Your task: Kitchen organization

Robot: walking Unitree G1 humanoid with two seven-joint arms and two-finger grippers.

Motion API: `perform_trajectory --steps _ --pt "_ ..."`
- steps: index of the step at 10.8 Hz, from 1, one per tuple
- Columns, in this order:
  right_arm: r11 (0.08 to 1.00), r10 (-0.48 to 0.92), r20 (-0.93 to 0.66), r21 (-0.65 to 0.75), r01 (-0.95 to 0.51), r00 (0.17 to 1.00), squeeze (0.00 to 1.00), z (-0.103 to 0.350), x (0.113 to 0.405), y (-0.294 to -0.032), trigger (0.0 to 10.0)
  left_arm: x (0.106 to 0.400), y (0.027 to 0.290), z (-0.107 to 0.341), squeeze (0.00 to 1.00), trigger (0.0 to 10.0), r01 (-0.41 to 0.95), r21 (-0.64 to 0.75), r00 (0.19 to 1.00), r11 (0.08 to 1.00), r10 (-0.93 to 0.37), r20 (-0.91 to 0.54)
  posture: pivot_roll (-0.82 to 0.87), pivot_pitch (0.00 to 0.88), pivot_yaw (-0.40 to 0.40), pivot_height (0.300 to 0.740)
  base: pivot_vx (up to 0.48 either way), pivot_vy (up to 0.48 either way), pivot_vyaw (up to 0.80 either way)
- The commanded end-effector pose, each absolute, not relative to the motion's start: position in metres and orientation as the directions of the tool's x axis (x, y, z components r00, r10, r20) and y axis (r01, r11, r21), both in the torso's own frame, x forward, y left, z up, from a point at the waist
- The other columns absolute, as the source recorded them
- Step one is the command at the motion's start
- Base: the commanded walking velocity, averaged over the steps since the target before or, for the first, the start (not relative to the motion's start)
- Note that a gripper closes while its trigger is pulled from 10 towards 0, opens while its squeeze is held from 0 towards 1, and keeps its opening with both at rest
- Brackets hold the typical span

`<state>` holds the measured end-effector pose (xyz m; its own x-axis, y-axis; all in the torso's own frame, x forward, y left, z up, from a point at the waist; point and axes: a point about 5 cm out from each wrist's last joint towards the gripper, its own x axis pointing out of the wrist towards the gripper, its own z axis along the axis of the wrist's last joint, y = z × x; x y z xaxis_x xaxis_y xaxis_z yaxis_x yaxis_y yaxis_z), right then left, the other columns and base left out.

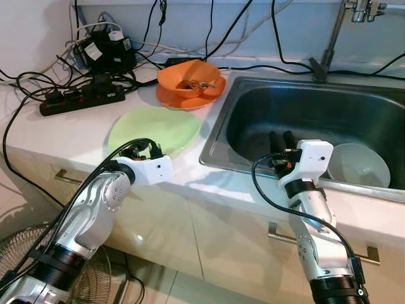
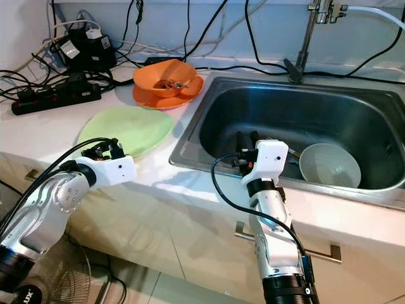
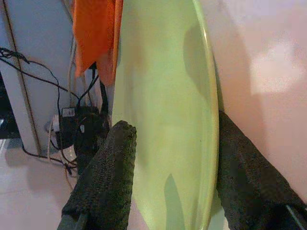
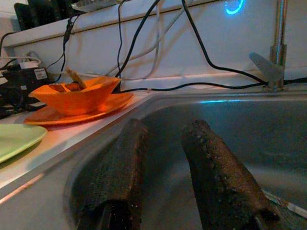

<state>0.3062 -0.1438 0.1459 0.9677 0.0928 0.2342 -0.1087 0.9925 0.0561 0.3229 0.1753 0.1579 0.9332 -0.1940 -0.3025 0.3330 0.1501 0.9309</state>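
A pale green plate [image 1: 155, 130] lies flat on the white counter, left of the steel sink [image 1: 214, 139]. My left gripper [image 1: 142, 151] is at the plate's near rim and stands open. In the left wrist view one finger [image 3: 108, 167] lies over the plate [image 3: 168, 110] and the other finger [image 3: 240, 167] sits just outside its rim. Behind it, an orange bowl [image 1: 188, 77] holding scraps rests on an orange plate [image 1: 190, 99]. My right gripper [image 1: 281, 140] reaches over the sink's front edge, open with nothing between its fingers. A white bowl [image 1: 359, 164] sits in the basin.
A black power strip [image 1: 82, 98], an adapter [image 1: 107, 50] and several cables crowd the back left of the counter. The faucet [image 1: 329, 44] rises behind the sink. A floor fan [image 1: 19, 253] stands low on the left. Drawer handles [image 1: 329, 244] run along the cabinet front.
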Motion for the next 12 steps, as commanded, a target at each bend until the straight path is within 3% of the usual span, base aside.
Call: perform_trajectory --steps 1,2,3,12 --pt "0.991 0.105 0.222 0.058 -0.121 0.969 0.00 0.146 0.309 -0.140 10.0 0.324 0.179 0.149 0.00 10.0 0.363 0.922 0.927 0.134 -0.157 -0.342 0.08 0.043 0.115 0.740 0.000 0.000 0.00" --pt "0.991 0.104 0.222 0.059 -0.120 0.969 0.00 0.146 0.309 -0.140 10.0 0.325 0.176 0.147 0.00 3.4 0.362 0.923 0.926 0.130 -0.167 -0.340 0.08 0.043 0.116 0.740 0.000 0.000 0.00" --pt "0.991 0.102 0.223 0.061 -0.118 0.970 0.00 0.146 0.310 -0.140 10.0 0.326 0.172 0.145 0.00 0.0 0.359 0.924 0.926 0.132 -0.179 -0.334 0.07 0.041 0.117 0.740 0.000 0.000 0.00" --pt "0.991 0.103 0.214 0.066 -0.120 0.971 0.00 0.145 0.311 -0.140 10.0 0.328 0.165 0.140 0.00 0.0 0.371 0.918 0.918 0.140 -0.205 -0.339 0.08 0.038 0.116 0.740 0.000 0.000 0.00"
